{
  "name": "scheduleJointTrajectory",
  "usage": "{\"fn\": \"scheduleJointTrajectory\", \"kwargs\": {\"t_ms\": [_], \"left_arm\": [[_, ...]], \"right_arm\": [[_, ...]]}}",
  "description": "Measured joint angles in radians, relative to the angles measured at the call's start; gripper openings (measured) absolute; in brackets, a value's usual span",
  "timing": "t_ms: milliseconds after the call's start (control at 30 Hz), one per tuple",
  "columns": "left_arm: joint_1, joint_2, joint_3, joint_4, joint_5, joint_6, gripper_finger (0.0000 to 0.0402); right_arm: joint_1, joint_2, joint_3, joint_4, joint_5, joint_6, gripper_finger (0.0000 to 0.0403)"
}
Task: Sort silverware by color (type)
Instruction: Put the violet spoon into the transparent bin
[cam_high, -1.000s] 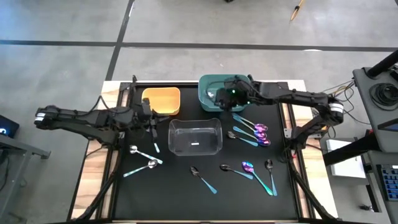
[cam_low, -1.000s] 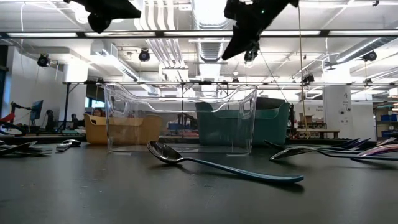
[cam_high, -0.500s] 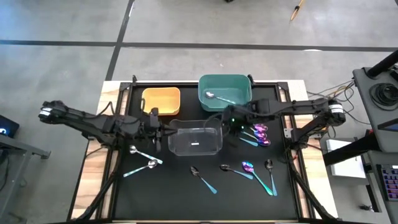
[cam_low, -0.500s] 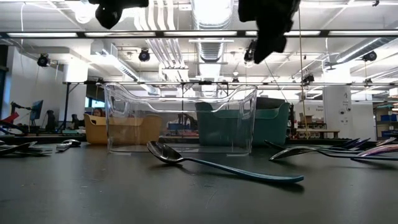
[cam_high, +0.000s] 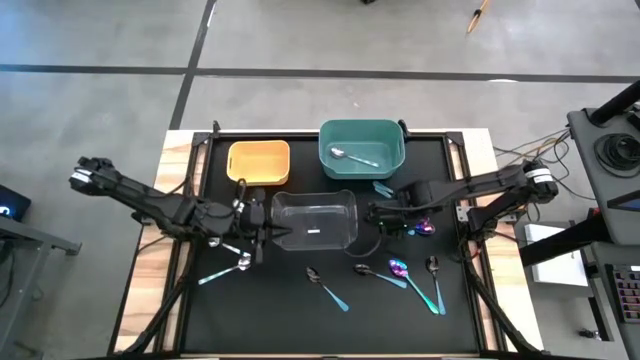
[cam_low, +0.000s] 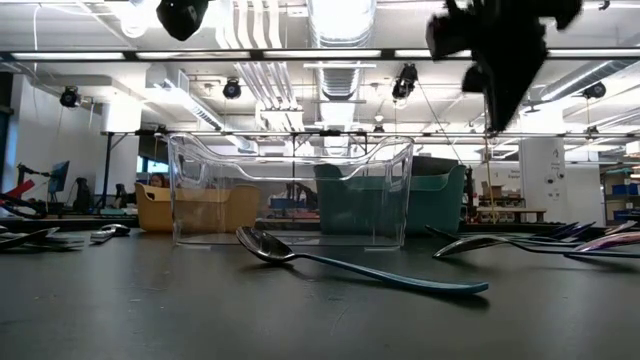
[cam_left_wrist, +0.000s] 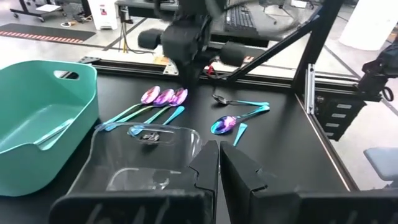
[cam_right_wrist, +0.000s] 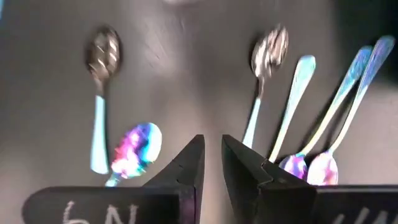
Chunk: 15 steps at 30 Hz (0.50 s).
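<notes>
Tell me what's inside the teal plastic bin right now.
One silver-bowled spoon lies inside the teal plastic bin; nothing else shows there. Its floor is uncovered from above.

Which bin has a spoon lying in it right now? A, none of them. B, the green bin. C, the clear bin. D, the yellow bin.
B: the high view shows one silver spoon lying inside the green bin, while the yellow bin and the clear bin hold no spoon.

Industrial lab: exposed ceiling ducts (cam_low: 270, 75), workbenches (cam_low: 70, 205).
</notes>
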Motion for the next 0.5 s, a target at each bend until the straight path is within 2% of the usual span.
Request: {"fn": "scheduleJointTrajectory", "kwargs": {"t_ms": [300,500], "left_arm": [[-0.011,0.015,0.000,0.014,-0.003,-0.001,0.0000],[-0.010,0.015,0.000,0.025,-0.003,-0.001,0.0000]], "right_arm": [[-0.095,-0.049,-0.272,0.196,0.001,-0.045,0.0027],[-0.196,-0.073,-0.383,0.304,0.003,-0.079,0.0019]]}}
